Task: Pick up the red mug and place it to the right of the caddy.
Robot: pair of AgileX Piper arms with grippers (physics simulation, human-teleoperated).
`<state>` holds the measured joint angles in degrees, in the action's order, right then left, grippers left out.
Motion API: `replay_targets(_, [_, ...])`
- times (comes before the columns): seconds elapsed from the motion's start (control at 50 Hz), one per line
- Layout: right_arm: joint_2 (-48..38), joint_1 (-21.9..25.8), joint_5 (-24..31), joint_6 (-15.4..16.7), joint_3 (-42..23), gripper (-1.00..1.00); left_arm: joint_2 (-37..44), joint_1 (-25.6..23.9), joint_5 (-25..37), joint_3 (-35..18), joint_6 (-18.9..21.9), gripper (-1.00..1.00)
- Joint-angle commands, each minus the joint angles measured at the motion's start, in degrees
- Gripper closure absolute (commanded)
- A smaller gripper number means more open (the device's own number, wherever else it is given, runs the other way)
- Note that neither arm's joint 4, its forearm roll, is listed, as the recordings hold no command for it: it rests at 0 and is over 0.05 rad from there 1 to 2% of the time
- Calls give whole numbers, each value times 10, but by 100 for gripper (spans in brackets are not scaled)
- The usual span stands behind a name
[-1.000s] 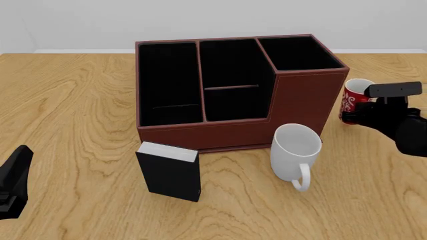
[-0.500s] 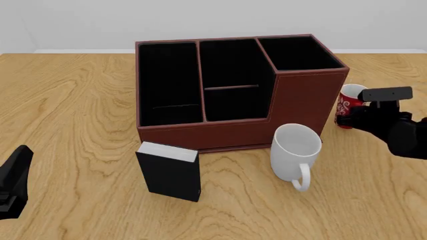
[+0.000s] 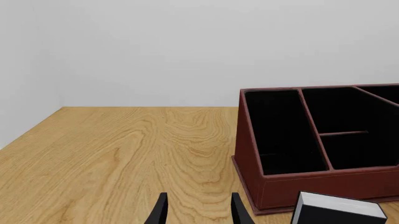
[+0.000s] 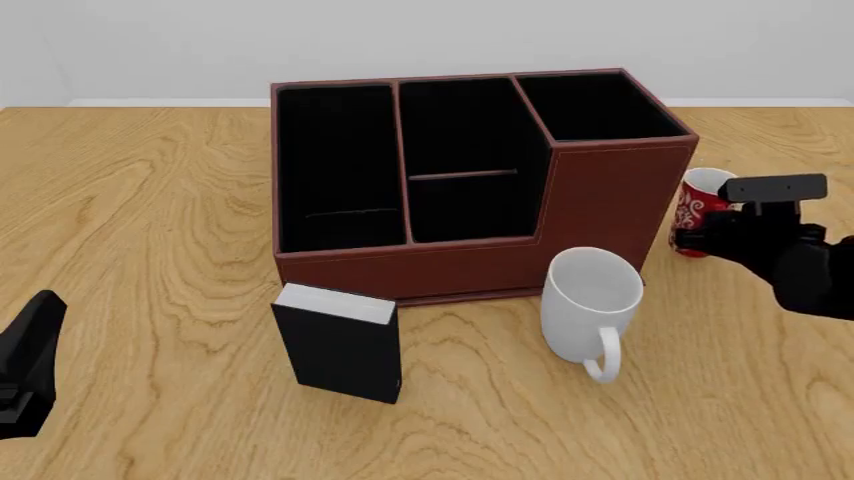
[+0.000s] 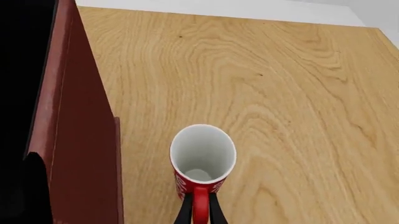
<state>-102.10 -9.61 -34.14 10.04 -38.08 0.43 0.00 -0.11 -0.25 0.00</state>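
While the front view hides the grasp behind the right gripper, the right wrist view shows its fingers pinching the red mug's handle, upright just right of the caddy. Left gripper fingers stand spread, empty. Wooden worktop, pale wall.

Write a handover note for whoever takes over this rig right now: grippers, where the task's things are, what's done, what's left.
Right gripper: shut on the handle of the small red mug with white swirls.
Left gripper: open, holding nothing, over bare wooden table left of the caddy.
The mug stands upright just right of the large red-brown four-compartment caddy; whether it rests on the table is unclear.
Done: mug picked and brought to the caddy's right side.
Left: confirm it is set down, open the right gripper, withdraw.
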Motion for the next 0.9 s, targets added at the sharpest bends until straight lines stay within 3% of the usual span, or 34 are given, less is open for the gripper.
replay_targets(0.02, [-22,-3,-1,-17,6,100,0,0,0,0,0,-100])
replay_targets(0.14, [-28,-8,-4,-21,8,100,0,0,0,0,0,-100])
replay_targets(0.16, [-31,-8,-2,-21,7,-100,0,0,0,0,0,-100])
replay_targets(0.52, [-32,-1,-1,-38,11,-100,0,0,0,0,0,-100])
replay_targets(0.9, [2,-15,-27,-48,66,-100,0,0,0,0,0,-100])
